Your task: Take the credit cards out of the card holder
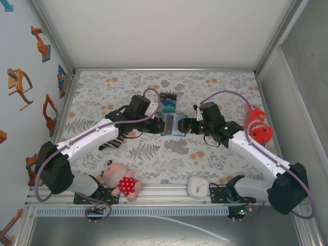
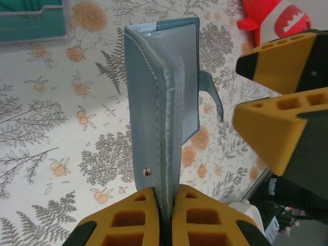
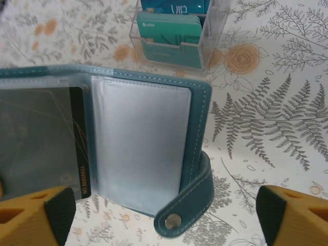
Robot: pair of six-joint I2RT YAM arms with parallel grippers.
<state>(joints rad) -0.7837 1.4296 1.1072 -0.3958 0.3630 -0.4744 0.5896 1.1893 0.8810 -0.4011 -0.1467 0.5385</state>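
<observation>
The steel-blue card holder (image 1: 173,124) is held open in the air above the table's middle. My left gripper (image 1: 164,125) is shut on its near edge; in the left wrist view both yellow fingers (image 2: 130,218) pinch the leather and clear sleeves of the card holder (image 2: 154,87). My right gripper (image 1: 188,124) faces the card holder from the right and is open, its fingers (image 3: 36,215) wide apart either side of the snap strap (image 3: 190,205). A black credit card (image 3: 77,143) shows through the left clear sleeve. The sleeve beside it (image 3: 141,143) looks empty. Teal credit cards (image 3: 171,36) stand in a clear box behind.
The clear box (image 1: 168,105) sits just beyond the card holder. A striped sock (image 1: 114,142) lies under the left arm. A red plush (image 1: 258,129) lies at the right, a pink doll (image 1: 123,180) and a white clock (image 1: 197,187) near the front edge.
</observation>
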